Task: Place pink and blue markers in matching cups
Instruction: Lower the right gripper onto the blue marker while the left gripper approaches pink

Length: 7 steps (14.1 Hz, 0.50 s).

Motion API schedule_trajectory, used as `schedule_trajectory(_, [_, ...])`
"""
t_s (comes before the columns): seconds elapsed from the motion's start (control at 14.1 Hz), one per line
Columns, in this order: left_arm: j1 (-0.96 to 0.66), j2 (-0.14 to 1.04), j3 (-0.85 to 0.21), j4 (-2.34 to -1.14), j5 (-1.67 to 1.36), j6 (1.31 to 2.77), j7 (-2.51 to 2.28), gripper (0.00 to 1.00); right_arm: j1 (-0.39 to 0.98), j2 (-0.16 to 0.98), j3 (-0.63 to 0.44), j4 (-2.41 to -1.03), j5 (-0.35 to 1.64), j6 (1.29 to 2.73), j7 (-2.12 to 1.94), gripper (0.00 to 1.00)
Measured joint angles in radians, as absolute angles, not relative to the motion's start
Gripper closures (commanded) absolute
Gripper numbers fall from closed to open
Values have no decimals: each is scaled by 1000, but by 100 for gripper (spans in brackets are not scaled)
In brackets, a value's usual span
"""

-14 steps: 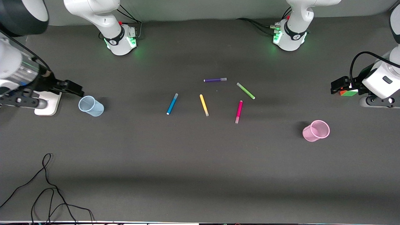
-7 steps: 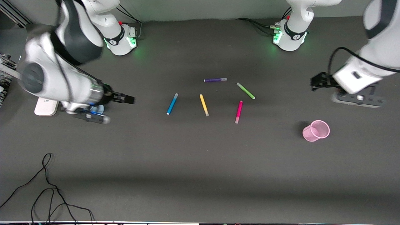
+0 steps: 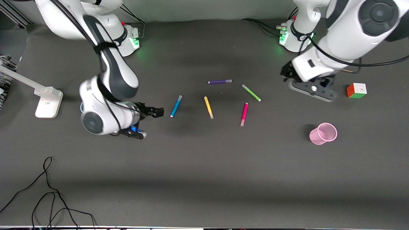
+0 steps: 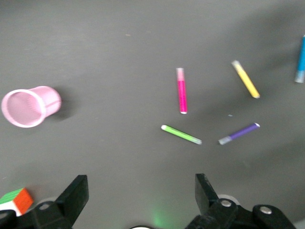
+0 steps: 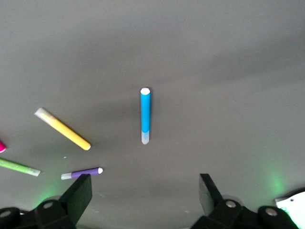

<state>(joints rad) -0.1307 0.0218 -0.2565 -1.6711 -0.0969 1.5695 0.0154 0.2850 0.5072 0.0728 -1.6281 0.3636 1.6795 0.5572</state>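
The blue marker [image 3: 176, 106] and the pink marker [image 3: 244, 114] lie flat among other markers at mid-table. The pink cup [image 3: 323, 134] stands toward the left arm's end. The pale blue cup is hidden under the right arm. My right gripper [image 3: 157, 112] is open and empty, just short of the blue marker, which lies ahead of its open jaws in the right wrist view [image 5: 145, 116]. My left gripper [image 3: 285, 73] is open and empty above the table near the green marker. The left wrist view shows the pink marker [image 4: 181, 90] and the pink cup [image 4: 31, 107].
A yellow marker [image 3: 208, 107], a green marker [image 3: 251, 93] and a purple marker [image 3: 219, 81] lie near the two task markers. A colour cube [image 3: 356, 90] sits at the left arm's end. A white stand [image 3: 48, 102] and loose cables [image 3: 48, 188] are at the right arm's end.
Both arms have swung in from the table's ends toward the markers. The right arm now covers the blue cup. The left arm has uncovered the cube.
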Motion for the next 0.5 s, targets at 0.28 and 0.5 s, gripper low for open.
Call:
schedule_trajectory(0.28, [-184, 23, -273, -1698, -118, 1570, 24, 0, 329, 598, 82, -1631, 394, 1761, 609, 0])
schedule_trajectory(0.5, [-232, 25, -276, -1762, -119, 1640, 23, 0, 363, 632, 85, -1636, 394, 1792, 668, 0])
